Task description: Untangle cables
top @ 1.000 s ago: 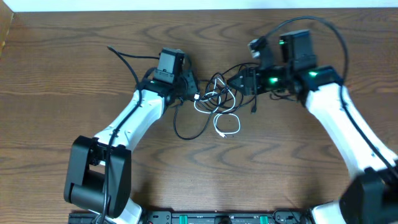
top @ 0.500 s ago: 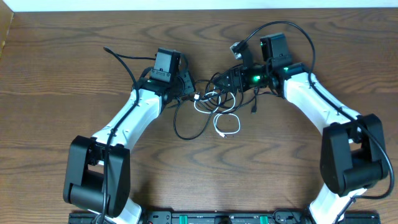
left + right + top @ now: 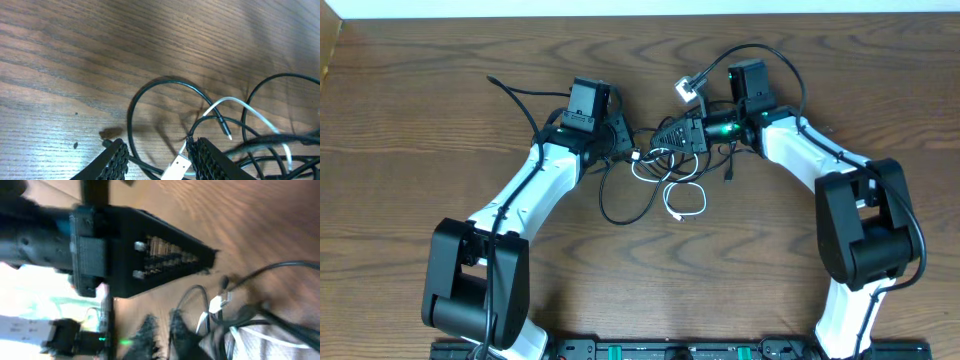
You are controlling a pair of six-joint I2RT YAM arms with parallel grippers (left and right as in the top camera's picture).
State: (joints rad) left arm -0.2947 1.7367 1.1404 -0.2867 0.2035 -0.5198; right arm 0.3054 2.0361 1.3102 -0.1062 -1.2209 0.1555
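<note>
The cables (image 3: 670, 163) lie as a knot of thin black and white cords at mid-table, with a white loop (image 3: 686, 201) and a black loop (image 3: 617, 206) trailing toward the front. My left gripper (image 3: 623, 143) is at the knot's left edge. It stands open (image 3: 159, 145), with a white plug (image 3: 176, 167) and a black cord (image 3: 150, 90) lying loose between its fingers. My right gripper (image 3: 660, 135) points left into the top of the knot. Its fingers (image 3: 162, 316) are blurred and close together, with the cords (image 3: 250, 315) just beside them. I cannot tell whether a cord is pinched.
The two grippers almost face each other across the knot, and the left arm's black gripper body (image 3: 165, 260) takes up the upper left of the right wrist view. Thick black arm cables (image 3: 520, 95) (image 3: 775, 55) arch behind the left arm and the right arm. The table's far edge (image 3: 640, 14) runs along the top.
The right arm has swung left and down to the knot, and its jaws have closed. The left arm and the cords by it have stayed put.
</note>
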